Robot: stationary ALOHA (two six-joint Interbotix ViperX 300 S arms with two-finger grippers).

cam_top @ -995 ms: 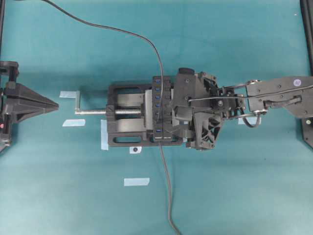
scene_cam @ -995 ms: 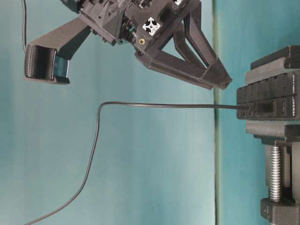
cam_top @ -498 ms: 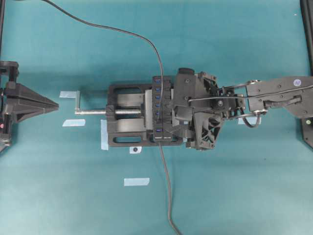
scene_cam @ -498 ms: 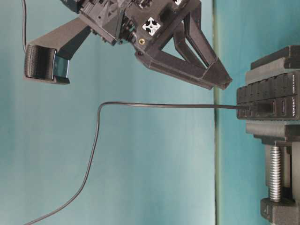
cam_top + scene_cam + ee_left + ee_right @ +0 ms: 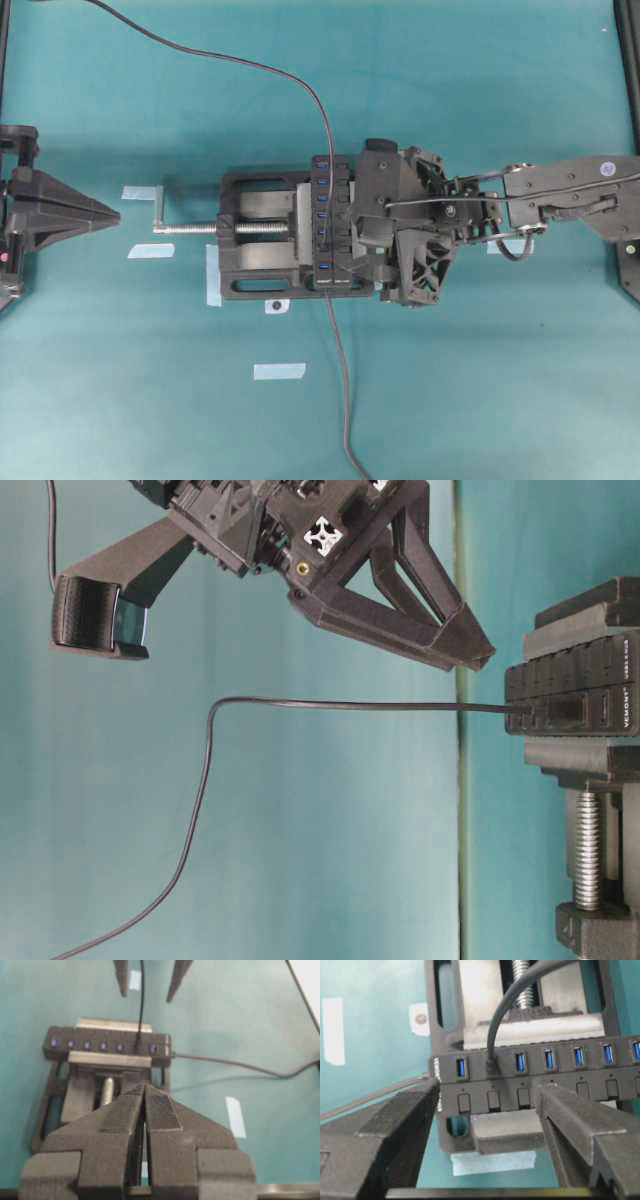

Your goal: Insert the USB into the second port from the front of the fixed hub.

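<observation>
- Right gripper (image 5: 485,1125) hung wide open and empty above the hub, fingers either side of the plugged USB.
- Left gripper (image 5: 144,1110) sat pressed shut, empty, well apart at the left.
- Vise (image 5: 255,250) clamped the hub (image 5: 545,1082).
- USB (image 5: 491,1067) stood in the hub's second port.

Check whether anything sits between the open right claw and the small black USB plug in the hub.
Nothing visible does. The small black USB plug sits in the second port of the long black bar-shaped hub, and the right claw hangs open above it, its fingers to either side, with only clear space between.
</observation>
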